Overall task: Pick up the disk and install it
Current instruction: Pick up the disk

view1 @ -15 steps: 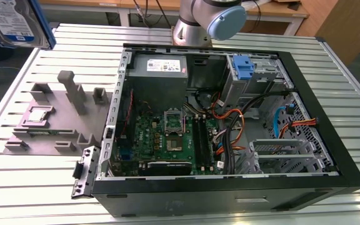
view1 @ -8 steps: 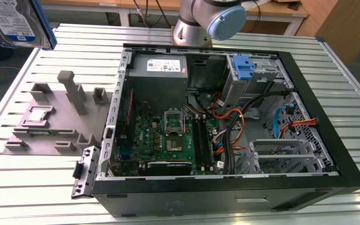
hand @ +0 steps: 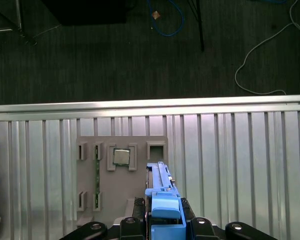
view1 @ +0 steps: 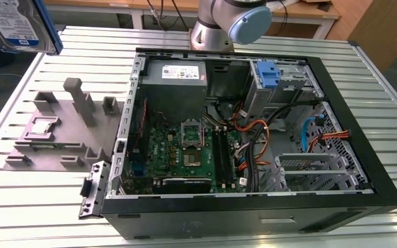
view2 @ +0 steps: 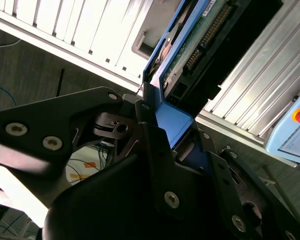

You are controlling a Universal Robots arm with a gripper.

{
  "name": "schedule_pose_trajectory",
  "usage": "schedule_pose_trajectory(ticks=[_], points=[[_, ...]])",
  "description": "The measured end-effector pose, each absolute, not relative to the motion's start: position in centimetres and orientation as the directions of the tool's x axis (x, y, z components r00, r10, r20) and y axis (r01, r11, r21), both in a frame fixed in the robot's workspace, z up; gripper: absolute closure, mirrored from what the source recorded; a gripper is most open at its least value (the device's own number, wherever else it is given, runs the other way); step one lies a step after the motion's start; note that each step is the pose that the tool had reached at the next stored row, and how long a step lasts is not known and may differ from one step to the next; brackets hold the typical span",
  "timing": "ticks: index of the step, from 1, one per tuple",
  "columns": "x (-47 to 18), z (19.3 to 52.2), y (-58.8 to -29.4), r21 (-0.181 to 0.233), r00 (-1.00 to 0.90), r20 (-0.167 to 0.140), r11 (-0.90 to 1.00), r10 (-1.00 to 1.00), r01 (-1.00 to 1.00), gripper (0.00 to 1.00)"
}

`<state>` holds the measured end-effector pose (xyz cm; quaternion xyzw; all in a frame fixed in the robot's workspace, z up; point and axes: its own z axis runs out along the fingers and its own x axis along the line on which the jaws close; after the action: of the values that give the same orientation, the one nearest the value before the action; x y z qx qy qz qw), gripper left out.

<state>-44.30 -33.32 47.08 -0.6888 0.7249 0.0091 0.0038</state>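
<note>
One silver, blue-railed disk, white-and-blue label, in the end effector.

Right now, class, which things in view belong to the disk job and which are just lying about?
Job: disk, held by the gripper, jaws shut on it; open case; drive cage with blue latch.
Lying about: chip; grey holder under it.
</note>
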Motion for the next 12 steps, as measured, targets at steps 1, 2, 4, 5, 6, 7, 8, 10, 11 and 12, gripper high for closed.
schedule_pose_trajectory(ticks=[1,2,4,5,6,7,8,10,11,12], points=[[-44.3,47.1,-33.3,0.008,-0.051,-0.018,0.051,-0.999,-0.999,0.63],[-44.3,47.1,-33.3,0.008,-0.051,-0.018,0.051,-0.999,-0.999,0.63],[-44.3,47.3,-33.3,0.008,-0.051,-0.018,0.051,-0.999,-0.999,0.63],[-44.3,47.3,-33.3,0.008,-0.051,-0.018,0.051,-0.999,-0.999,0.63],[-44.3,47.5,-33.3,0.008,-0.051,-0.018,0.051,-0.999,-0.999,0.63],[-44.3,47.6,-33.3,0.008,-0.051,-0.018,0.051,-0.999,-0.999,0.63],[-44.3,47.7,-33.3,0.008,-0.051,-0.018,0.051,-0.999,-0.999,0.63],[-44.3,48.0,-33.3,0.008,-0.051,-0.018,0.051,-0.999,-0.999,0.63],[-44.3,48.2,-33.3,0.008,-0.051,-0.018,0.051,-0.999,-0.999,0.63],[-44.3,48.3,-33.3,0.008,-0.051,-0.018,0.051,-0.999,-0.999,0.63]])
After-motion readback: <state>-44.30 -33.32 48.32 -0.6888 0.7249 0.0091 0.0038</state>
